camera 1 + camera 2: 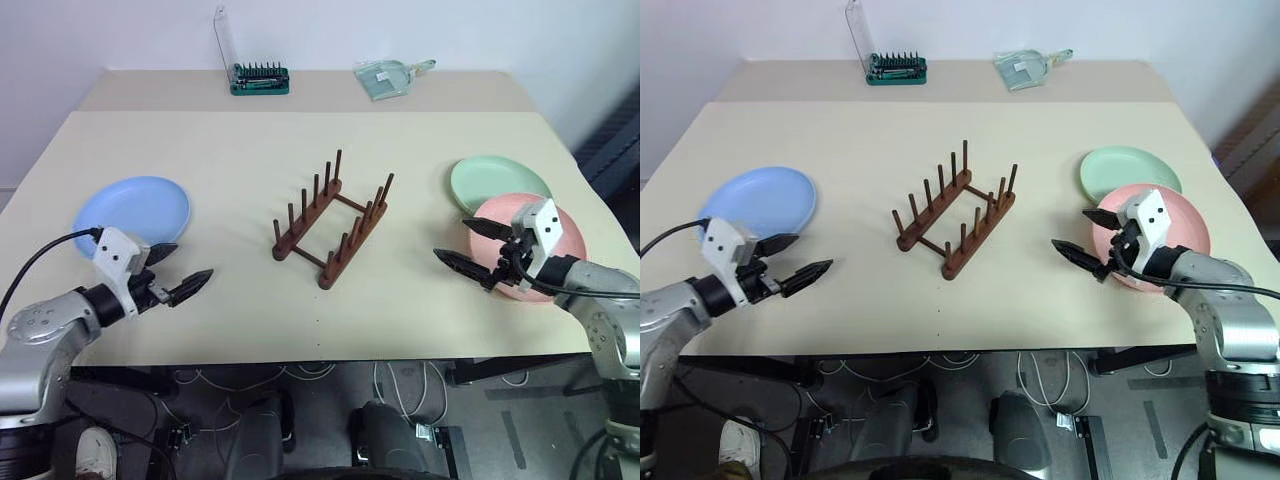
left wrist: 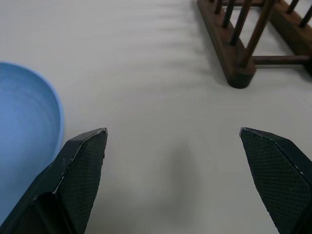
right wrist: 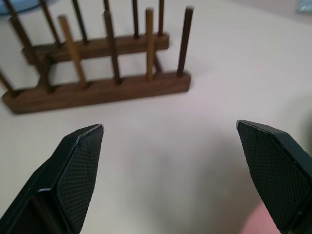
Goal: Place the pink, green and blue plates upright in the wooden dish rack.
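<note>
No readable writing or brand marks on anything.

Wooden dish rack (image 1: 332, 220) mid-table (image 1: 250, 140), set diagonally, pegs upright, every slot bare. Taken as landmark.

Blue plate (image 1: 133, 212) flat, well off to the rack's left. Green plate (image 1: 497, 181) flat, off to the rack's right; pink plate (image 1: 530, 245) just nearer than it, rim overlapping the green one's near edge.

Left gripper (image 1: 180, 268) near the blue plate's near-right rim, fingers spread wide, holding nothing. Right gripper (image 1: 470, 245) at the pink plate's rack-side edge, fingers wide apart, empty.

Beyond the rack, at the far edge: green screwdriver-bit holder (image 1: 260, 78) with clear lid raised, bits standing in it; pale green dustpan (image 1: 385, 78) to its right.

Nothing stands between either gripper and the rack.
</note>
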